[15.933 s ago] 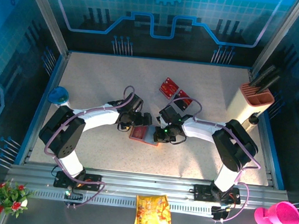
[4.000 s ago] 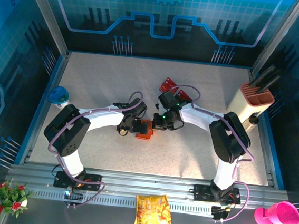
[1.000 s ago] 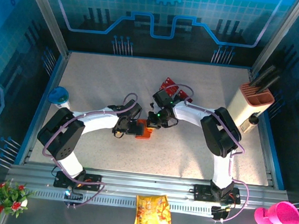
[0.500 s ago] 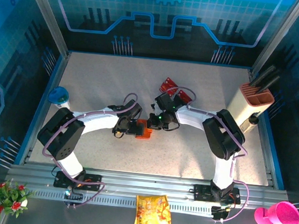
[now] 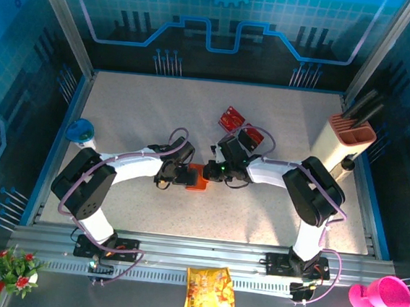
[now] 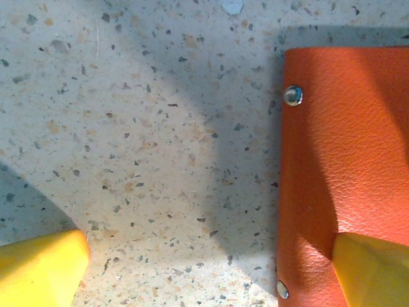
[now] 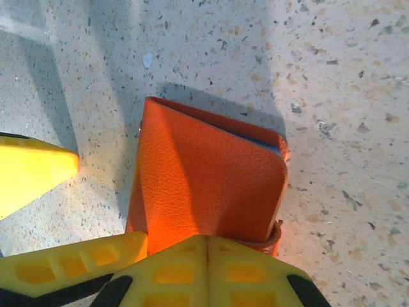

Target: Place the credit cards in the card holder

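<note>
The card holder (image 5: 197, 177) is a small orange wallet lying folded shut on the speckled table between my two grippers. My left gripper (image 5: 182, 174) is open and straddles the wallet's snap-stud edge (image 6: 293, 96): one yellow fingertip (image 6: 370, 268) lies over the orange leather (image 6: 348, 153) and the other (image 6: 38, 268) over bare table. My right gripper (image 7: 208, 268) is shut, its tips pinching the near edge of the card holder (image 7: 211, 179) between them. Two red credit cards (image 5: 231, 117) (image 5: 251, 136) lie on the table behind the right arm.
A beige and orange knife block (image 5: 345, 142) stands at the right edge. A blue cup (image 5: 81, 130) sits at the left edge. On the front rail are a yellow snack bag (image 5: 209, 292), a pink cup (image 5: 380, 295) and a small flower pot (image 5: 14, 267).
My right gripper has slid a little farther away and to the left, still over the wallet, and uncovers the red cards more. The left gripper has shifted and come lower; the wallet holds its place.
</note>
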{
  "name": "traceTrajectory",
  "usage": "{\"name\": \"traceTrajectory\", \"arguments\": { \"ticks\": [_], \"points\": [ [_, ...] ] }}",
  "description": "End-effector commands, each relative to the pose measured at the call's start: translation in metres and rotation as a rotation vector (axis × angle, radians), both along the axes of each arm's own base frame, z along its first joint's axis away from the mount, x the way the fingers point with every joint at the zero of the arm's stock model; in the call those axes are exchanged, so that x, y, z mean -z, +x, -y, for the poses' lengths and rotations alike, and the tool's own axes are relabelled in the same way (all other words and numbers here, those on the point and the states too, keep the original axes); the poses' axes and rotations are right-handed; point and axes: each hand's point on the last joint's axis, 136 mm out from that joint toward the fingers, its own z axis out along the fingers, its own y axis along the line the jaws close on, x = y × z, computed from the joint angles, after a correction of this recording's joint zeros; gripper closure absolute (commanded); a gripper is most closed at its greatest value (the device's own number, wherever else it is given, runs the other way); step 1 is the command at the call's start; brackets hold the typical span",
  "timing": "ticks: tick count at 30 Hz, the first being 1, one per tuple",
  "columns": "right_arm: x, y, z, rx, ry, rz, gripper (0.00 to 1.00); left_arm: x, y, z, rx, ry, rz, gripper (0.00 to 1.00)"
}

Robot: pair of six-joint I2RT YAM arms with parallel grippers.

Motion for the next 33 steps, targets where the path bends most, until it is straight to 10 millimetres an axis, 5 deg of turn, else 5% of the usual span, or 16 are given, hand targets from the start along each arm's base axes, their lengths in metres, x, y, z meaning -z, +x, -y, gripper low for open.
{"name": "traceTrajectory", "arguments": {
  "ticks": [1,33],
  "points": [
    [0.069,-0.051,0.041,0.008,-0.238,-0.200,1.00,0.039,-0.043,-0.023,-0.009,0.091,-0.176,0.01],
    [0.121,-0.110,0.101,-0.011,-0.564,-0.070,1.00,0.044,-0.044,-0.023,0.006,0.101,-0.187,0.01]
  ]
}}
